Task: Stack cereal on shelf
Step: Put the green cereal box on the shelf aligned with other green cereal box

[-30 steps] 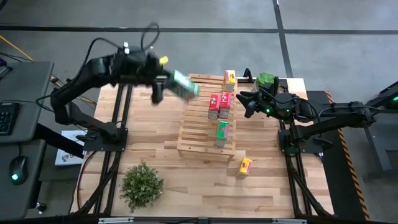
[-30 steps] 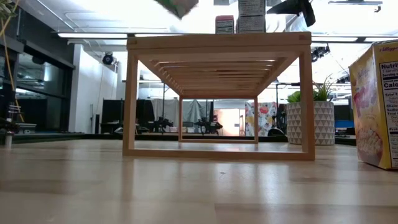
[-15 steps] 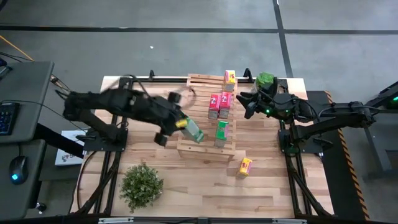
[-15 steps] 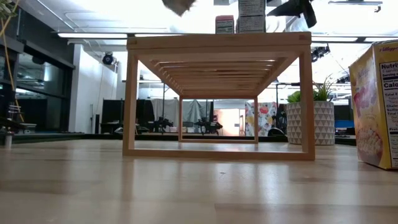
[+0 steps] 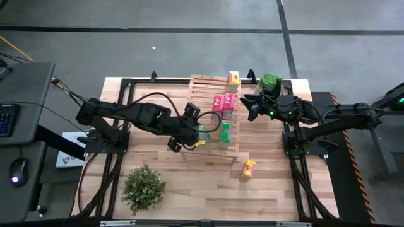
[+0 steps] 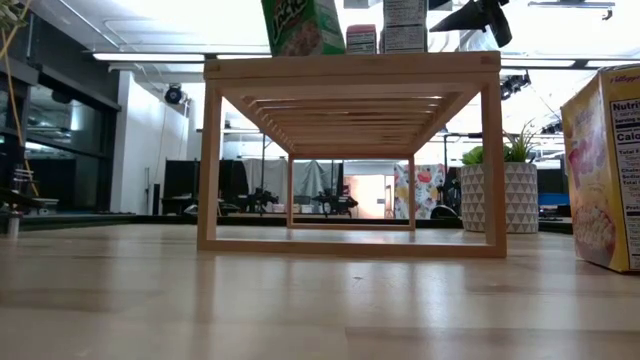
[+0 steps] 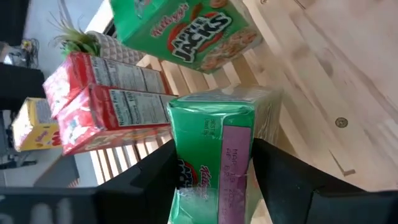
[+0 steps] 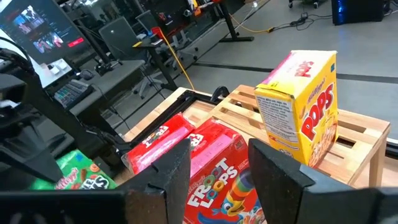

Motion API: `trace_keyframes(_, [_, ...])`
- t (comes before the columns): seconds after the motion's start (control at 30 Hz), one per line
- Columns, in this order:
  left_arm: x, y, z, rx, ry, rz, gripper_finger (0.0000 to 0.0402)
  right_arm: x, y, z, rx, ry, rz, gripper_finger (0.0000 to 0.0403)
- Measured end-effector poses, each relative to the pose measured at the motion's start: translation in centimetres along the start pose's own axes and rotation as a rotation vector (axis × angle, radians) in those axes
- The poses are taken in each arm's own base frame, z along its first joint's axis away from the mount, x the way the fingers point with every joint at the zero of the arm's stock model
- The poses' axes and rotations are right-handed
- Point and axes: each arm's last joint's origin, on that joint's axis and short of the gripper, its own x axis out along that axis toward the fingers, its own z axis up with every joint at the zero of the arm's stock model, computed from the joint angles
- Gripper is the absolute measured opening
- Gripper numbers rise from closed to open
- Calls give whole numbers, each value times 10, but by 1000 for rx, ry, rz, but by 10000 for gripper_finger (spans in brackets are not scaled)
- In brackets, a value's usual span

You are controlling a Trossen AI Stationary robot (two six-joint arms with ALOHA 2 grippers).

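The light-wood slatted rack (image 5: 208, 135) stands mid-table. On its top stand a yellow box (image 5: 233, 78), two pink-red boxes (image 5: 223, 104) and a green box (image 5: 225, 131). A second yellow box (image 5: 249, 168) rests on the table near the rack's near right corner. My left gripper (image 5: 192, 129) reaches over the rack's near left part, shut on the second green box (image 7: 214, 143). My right gripper (image 8: 217, 155) hovers open beside the rack's right edge, facing the pink-red boxes (image 8: 205, 162) and the yellow box (image 8: 301, 106). My left gripper pinches the green box by its two broad faces, one finger (image 7: 152, 177) on each, with a narrow panel (image 7: 233, 168) facing the wrist camera. The fingers come at a steep downward slant from the table's left. The box (image 6: 303, 27) stands upright, its bottom end at the rack's top slats.
A leafy plant (image 5: 144, 187) sits on the table near the near left corner. A potted green plant (image 5: 270, 81) stands at the far right, close behind my right gripper. The plank tabletop (image 5: 189, 189) lies bare in front of the rack.
My left arm has swung from above the rack's far left corner toward the near edge and down. The green box, carried tilted in the air before, now stands upright at the rack's top, left of the other green box. The right arm has kept still.
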Motion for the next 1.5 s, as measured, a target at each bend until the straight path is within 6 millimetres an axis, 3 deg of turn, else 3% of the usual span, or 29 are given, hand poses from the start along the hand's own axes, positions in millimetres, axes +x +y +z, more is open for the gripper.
trace_keyframes(0.53, [-3, 6, 8, -30, -80, 13, 273, 0, 0, 0, 2, -2, 1, 154])
trace_keyframes(0.67, [-16, 14, 8, -46, -84, 42, 274, 0, 0, 0, 3, -4, 2, 154])
trace_keyframes(0.8, [-42, 24, 2, -92, -85, 76, 274, 0, 0, 0, 3, -3, 2, 154])
trace_keyframes(0.93, [-67, 36, -20, -344, -94, 65, 271, 0, 0, 0, 4, -3, 2, 154])
trace_keyframes(1.1, [-70, 26, -61, -680, -85, -13, 216, 0, 0, 0, 2, -4, -4, 154])
trace_keyframes(1.23, [-59, -6, -83, -891, -159, -40, 112, 0, 0, 0, -1, -3, -8, 154])
trace_keyframes(1.33, [-49, -34, -88, -1047, -353, -121, 24, 0, 0, 0, -1, -2, -8, 154])
trace_keyframes(1.5, [-19, -80, -89, -1202, -531, -263, 5, 0, -1, -1, -5, 1, -11, 154])
